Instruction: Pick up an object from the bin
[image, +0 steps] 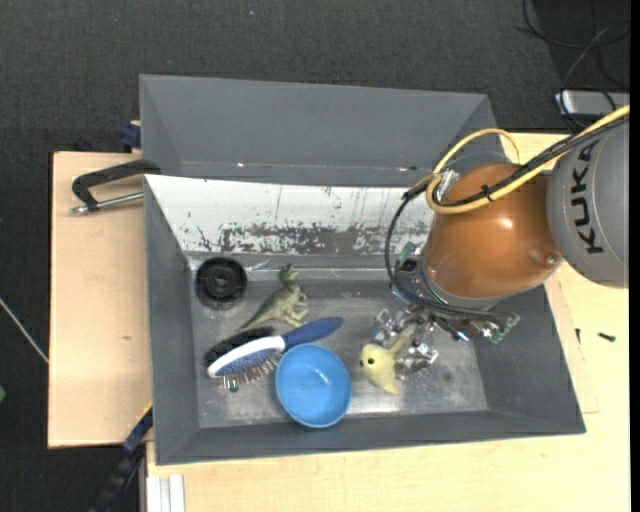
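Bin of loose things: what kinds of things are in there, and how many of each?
Toy figures: 2, a pale green plastic dinosaur and a small yellow toy under the gripper
Brushes: 1, a blue-handled hairbrush with a white head
Bowls: 1, a round blue plastic bowl
Discs: 1, a round black wheel-like disc
Total: 5

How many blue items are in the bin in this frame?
2. A blue bowl sits low in the view, mid-bin, and a blue-handled brush lies just above and left of it. The arm on the right may hide others.
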